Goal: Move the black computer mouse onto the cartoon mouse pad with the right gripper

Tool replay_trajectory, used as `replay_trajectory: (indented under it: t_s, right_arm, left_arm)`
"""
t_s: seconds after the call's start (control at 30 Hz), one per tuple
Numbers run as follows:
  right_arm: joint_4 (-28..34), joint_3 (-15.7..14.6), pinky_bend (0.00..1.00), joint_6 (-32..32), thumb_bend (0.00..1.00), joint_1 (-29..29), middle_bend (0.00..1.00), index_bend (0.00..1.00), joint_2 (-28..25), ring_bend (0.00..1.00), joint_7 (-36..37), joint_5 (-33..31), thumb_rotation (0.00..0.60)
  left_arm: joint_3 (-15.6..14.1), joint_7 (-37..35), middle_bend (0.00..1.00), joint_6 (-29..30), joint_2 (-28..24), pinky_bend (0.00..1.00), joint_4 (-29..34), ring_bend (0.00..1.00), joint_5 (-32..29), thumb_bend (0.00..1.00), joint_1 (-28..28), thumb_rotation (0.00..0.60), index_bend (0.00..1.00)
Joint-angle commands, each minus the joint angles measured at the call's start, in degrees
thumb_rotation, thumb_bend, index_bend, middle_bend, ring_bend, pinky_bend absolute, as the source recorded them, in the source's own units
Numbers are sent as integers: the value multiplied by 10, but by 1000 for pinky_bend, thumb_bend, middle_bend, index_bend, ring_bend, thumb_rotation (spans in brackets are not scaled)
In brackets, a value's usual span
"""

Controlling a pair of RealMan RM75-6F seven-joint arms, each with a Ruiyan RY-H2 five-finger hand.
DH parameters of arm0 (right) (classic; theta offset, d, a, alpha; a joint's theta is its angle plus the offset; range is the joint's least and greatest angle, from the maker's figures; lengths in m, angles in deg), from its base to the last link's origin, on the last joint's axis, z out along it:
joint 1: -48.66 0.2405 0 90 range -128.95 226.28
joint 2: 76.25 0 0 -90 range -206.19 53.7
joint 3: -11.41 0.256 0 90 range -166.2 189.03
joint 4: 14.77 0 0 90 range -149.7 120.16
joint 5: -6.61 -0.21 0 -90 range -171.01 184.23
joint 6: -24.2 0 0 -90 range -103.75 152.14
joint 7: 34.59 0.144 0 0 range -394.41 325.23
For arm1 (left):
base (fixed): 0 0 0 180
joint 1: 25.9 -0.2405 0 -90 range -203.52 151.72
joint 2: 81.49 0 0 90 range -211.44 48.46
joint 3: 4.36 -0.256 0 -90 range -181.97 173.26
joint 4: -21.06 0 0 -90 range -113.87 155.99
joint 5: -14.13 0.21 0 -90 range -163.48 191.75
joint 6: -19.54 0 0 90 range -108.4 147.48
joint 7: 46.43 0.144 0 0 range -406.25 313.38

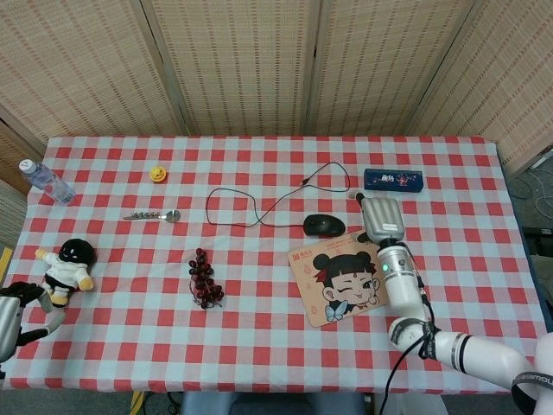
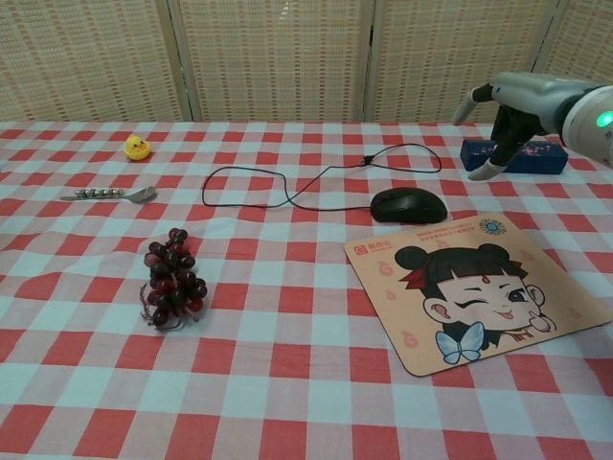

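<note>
The right hand (image 2: 512,120) hovers with fingers (image 2: 484,171) spread, holding nothing, just right of the black mouse (image 2: 409,204). The mouse lies on the tablecloth, long axis left to right, touching the mouse pad's (image 2: 479,292) far edge. The left hand (image 1: 13,316) hovers well apart at the table's (image 1: 259,346) near left corner.

Your right hand (image 1: 381,220) hovers above the bench, fingers spread and holding nothing (arm stretched forward); your left hand (image 1: 10,313) hovers high at the bench's near-left corner.

Matt black plastic mouse (image 2: 409,205) sitting on checked cloth tablecloth (image 2: 287,326); smooth printed mouse pad (image 2: 476,289) lying flat; metal spoon (image 2: 110,195) gleaming.
</note>
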Motion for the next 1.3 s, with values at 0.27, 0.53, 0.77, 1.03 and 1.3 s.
replay_trajectory:
  t_s: [0.27, 0.53, 0.77, 1.03, 1.3]
  right_arm:
    - [-62, 1, 1000, 29, 54, 52, 1000, 279, 49, 1000, -28, -84, 600]
    - [-103, -5, 1000, 46, 97, 75, 1000, 286, 75, 1000, -32, -121, 600]
    - [-140, -3, 1000, 59, 114, 94, 1000, 288, 94, 1000, -30, -144, 600]
    - [-176, 1, 1000, 77, 121, 114, 1000, 291, 116, 1000, -31, -177, 600]
    - [-207, 2, 1000, 83, 141, 130, 1000, 303, 138, 1000, -31, -186, 600]
  left_arm:
    - [-1, -12, 596, -1, -7, 540, 3, 447, -1, 192, -1, 600, 832]
    - [-1, -20, 596, -2, -10, 540, 6, 448, 1, 193, -1, 600, 832]
    - [-1, -30, 596, -5, -13, 540, 5, 448, -1, 192, 0, 600, 832]
    - [-1, -42, 596, -3, -17, 540, 6, 448, -1, 192, -1, 600, 832]
    - [-2, -47, 596, 0, -20, 540, 8, 448, 1, 191, -3, 600, 833]
